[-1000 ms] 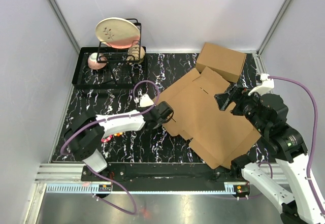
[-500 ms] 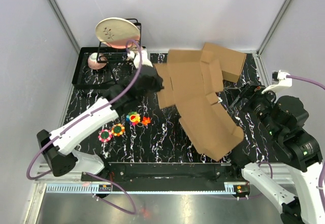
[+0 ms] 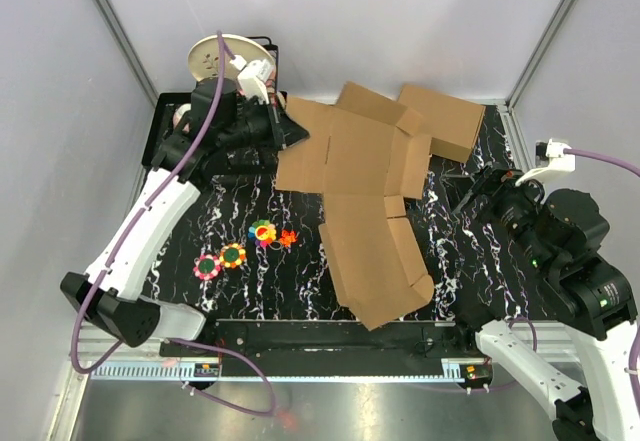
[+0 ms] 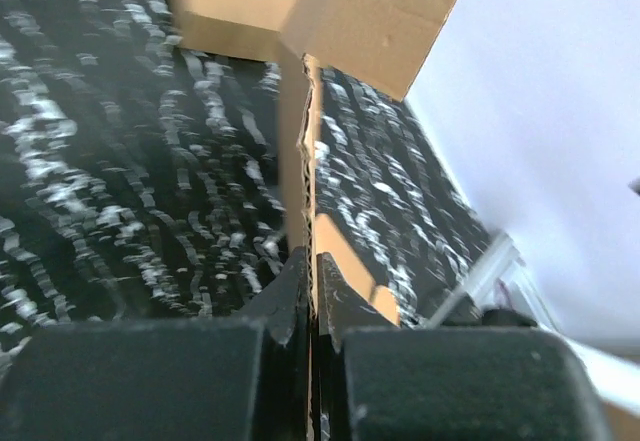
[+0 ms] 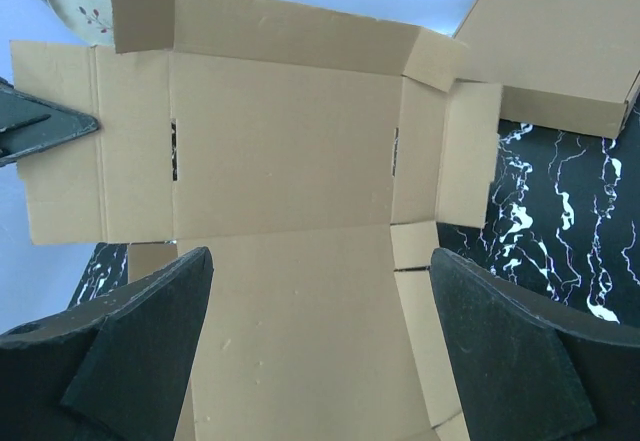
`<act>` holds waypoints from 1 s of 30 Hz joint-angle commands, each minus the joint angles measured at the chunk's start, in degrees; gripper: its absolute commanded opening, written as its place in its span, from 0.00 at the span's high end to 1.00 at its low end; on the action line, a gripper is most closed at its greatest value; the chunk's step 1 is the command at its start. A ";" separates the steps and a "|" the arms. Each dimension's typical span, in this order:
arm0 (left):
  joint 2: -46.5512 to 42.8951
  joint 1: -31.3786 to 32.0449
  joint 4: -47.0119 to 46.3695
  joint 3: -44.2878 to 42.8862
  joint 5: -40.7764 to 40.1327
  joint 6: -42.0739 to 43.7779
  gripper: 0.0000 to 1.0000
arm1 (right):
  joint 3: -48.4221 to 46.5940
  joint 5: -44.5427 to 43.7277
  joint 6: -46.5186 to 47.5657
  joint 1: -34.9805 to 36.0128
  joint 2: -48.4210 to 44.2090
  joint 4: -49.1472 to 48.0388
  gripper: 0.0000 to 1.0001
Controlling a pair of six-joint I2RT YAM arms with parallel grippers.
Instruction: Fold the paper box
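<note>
The paper box [image 3: 365, 201] is a large brown die-cut sheet, raised at its far left and bending down toward the table's front edge. My left gripper [image 3: 298, 133] is shut on the sheet's far left flap and holds it in the air. In the left wrist view the cardboard edge [image 4: 308, 161] runs straight into the closed jaws of that gripper [image 4: 312, 286]. My right gripper [image 3: 462, 193] is open and empty, just right of the sheet. In the right wrist view its fingers [image 5: 130, 361] stand wide apart, with the sheet [image 5: 290, 151] lying ahead of them.
A made-up brown box [image 3: 445, 116] stands at the back right and shows in the right wrist view [image 5: 560, 51]. A black tray [image 3: 160, 156] with a dish rack and plate [image 3: 222, 61] is at the back left. Small coloured flower toys [image 3: 262, 233] lie left of the sheet.
My left arm has swung up and back to the left, dragging the sheet with it. My right gripper has drawn back from the sheet's right side and stands open.
</note>
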State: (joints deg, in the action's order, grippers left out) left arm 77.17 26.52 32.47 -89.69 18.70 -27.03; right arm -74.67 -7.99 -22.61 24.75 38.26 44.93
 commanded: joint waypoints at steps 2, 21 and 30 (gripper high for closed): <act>4.30 -0.86 -12.33 -1.54 28.92 -4.43 0.98 | -2.32 1.04 1.08 0.12 0.06 0.95 0.04; 35.68 -3.50 7.24 -12.42 4.00 8.21 0.80 | 2.34 -1.06 1.34 0.21 1.90 1.66 0.04; 36.74 -3.50 12.00 -23.14 -17.26 9.36 0.40 | 5.24 -1.94 0.73 0.12 5.33 -0.19 0.04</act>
State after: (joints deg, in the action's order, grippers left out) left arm 117.27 23.18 43.64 -105.93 13.82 -18.59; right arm -69.91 -8.56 -22.04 24.75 42.22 47.81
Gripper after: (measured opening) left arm 0.487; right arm 0.962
